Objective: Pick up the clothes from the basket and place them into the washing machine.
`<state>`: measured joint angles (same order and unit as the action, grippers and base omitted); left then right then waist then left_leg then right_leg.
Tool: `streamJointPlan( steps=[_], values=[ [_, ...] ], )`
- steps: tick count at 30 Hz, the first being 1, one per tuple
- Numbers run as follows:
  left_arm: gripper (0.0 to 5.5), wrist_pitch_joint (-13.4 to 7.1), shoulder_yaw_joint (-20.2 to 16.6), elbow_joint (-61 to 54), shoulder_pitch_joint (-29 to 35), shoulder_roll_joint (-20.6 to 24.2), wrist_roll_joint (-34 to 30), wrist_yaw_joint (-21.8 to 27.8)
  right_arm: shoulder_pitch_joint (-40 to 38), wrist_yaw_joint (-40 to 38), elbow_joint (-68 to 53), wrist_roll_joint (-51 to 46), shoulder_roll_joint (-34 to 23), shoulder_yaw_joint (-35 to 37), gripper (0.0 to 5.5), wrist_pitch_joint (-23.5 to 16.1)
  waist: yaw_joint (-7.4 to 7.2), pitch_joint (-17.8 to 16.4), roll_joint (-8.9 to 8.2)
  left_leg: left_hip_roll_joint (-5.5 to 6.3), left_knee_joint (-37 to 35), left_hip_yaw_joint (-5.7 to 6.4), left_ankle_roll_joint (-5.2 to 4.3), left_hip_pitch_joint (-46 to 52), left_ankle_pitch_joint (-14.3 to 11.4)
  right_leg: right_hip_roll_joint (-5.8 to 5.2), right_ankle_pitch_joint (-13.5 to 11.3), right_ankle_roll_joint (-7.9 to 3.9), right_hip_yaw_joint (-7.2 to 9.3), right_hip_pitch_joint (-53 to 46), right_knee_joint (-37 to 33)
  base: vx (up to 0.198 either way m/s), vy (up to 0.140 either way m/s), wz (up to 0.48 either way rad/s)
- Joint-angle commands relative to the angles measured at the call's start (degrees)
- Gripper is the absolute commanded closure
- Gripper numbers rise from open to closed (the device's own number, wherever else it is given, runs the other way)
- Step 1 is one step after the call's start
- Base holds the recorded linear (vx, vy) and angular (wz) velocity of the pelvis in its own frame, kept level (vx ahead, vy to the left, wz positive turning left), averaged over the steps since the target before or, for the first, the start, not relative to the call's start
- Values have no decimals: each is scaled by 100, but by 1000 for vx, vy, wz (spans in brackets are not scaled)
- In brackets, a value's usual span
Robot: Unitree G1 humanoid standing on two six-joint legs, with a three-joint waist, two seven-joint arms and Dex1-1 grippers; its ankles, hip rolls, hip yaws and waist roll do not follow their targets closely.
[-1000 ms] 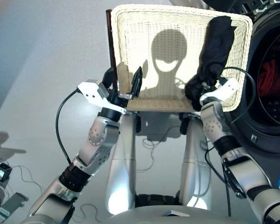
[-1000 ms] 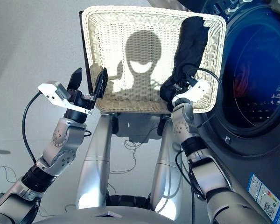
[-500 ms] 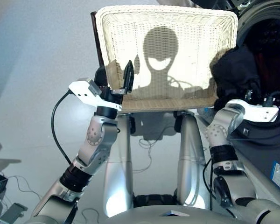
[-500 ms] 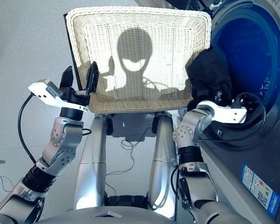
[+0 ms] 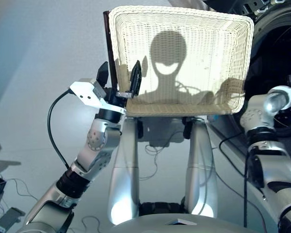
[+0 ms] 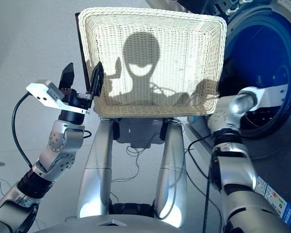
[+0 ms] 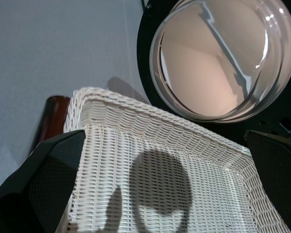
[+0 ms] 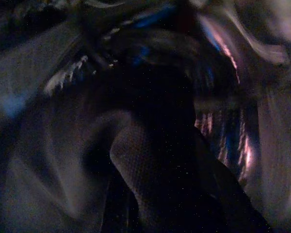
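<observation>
- L gripper (image 5: 120, 81): fingers spread apart, nothing between them. Sits at the basket's near-left corner; one finger (image 5: 135, 80) over the weave just inside the rim, other finger (image 5: 103, 74) outside the rim.
- Basket (image 6: 213, 58): cream wicker tray, just ahead of L gripper, between the two arms. No cloth visible on its weave, only shadows. Dark bar (image 5: 107, 36) runs along its left edge, beside L gripper's outer finger.
- R arm (image 6: 235, 104): elbow at basket's near-right corner, forearm reaching right into the drum opening. R gripper itself not seen in head views; open or clenched: cannot tell.
- R wrist view: dark, blurred. Black cloth (image 8: 155, 160) fills the frame right in front of the gripper, inside the drum; grasped or released: cannot tell.
- Washing machine (image 6: 281, 145): right of basket, round opening (image 6: 262, 63) dark blue inside, beyond R elbow.
- Porthole door (image 7: 223, 53): L wrist view shows the round glass w/ dark ring standing past the basket's far rim, well apart from L gripper.
</observation>
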<state>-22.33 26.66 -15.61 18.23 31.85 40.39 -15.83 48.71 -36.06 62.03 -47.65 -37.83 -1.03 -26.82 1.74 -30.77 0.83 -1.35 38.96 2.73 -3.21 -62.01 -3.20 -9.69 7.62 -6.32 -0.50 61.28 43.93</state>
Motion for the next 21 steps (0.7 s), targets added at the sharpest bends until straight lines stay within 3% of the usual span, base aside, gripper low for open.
streamJointPlan(
  steps=[1, 9, 17, 18, 19, 21],
  values=[
    [0, -350, 108, -807, -27, 156, -106, 302, 536, 588, 385, 178, -1101, -508, 550, 397, 56, 98, 68, 33, -128, -300, 7, 264, -311, 115, -223, 91, 48, 39, -204, 0, 0, 0],
    [0, -271, 133, -905, -47, 373, -88, 329, 1253, 811, 1277, -42, -1658, -916, 550, 785, 65, 98, 74, 20, -123, -319, -36, 250, -298, 99, -206, 90, 85, 61, -162, 0, 0, 0],
    [0, -232, 115, -935, -49, 371, -128, 302, 1244, 752, 1726, -88, -1921, -753, 550, 912, 42, 98, 91, 29, -135, -304, -49, 288, -303, 89, -191, 90, 87, 29, -163, 0, 0, 0],
    [0, -233, 119, -934, -48, 372, -127, 302, 1239, 758, 1727, -91, -1922, -749, 410, 911, 45, 98, 89, 29, -138, -305, -49, 292, -301, 89, -192, 91, 87, 26, -166, 0, 0, 0],
    [0, -238, 120, -920, -30, 371, -118, 306, 1231, 807, 1738, -141, -1916, -754, 0, 929, 42, 98, 84, 30, -139, -304, -50, 299, -302, 92, -194, 90, 88, 23, -169, 0, 0, 0],
    [0, -250, 114, -897, 0, 326, -104, 304, 1207, 834, 1726, -179, -1846, -761, 0, 934, 38, 98, 73, 30, -162, -310, -46, 322, -300, 94, -205, 89, 94, 10, -183, 0, 0, 0]
  ],
)
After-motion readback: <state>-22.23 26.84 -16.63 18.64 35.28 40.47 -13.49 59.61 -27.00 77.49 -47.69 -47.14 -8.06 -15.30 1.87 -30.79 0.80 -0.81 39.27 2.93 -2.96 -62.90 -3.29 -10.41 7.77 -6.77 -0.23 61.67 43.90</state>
